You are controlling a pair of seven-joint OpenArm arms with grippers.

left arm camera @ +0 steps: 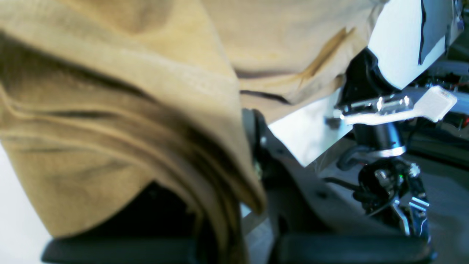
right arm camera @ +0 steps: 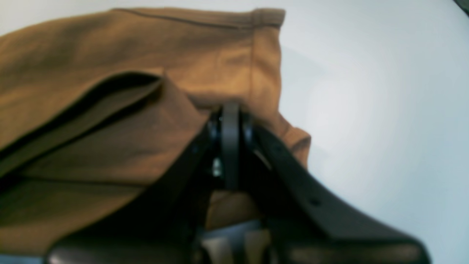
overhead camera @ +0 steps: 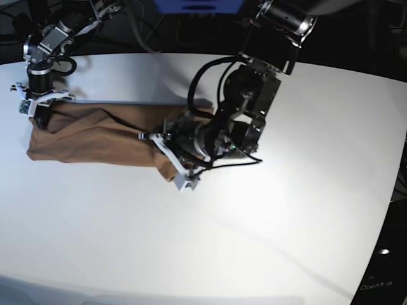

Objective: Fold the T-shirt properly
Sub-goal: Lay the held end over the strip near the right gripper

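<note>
Pinching cloth, my right gripper [right arm camera: 230, 121] has its fingers closed on one end of the T-shirt [overhead camera: 102, 136]; my left gripper [overhead camera: 175, 155] clamps the opposite end, folds draped over it. The shirt stretches between them across the white table [overhead camera: 254, 241]

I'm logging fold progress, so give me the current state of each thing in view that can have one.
T-shirt: bunched into a long band on the table, gripped at both ends, not neatly folded.
left gripper: shut on the T-shirt's end near the table's middle.
right gripper: shut on the T-shirt's hemmed edge, at the other end.
table: white, bearing the T-shirt.
</note>
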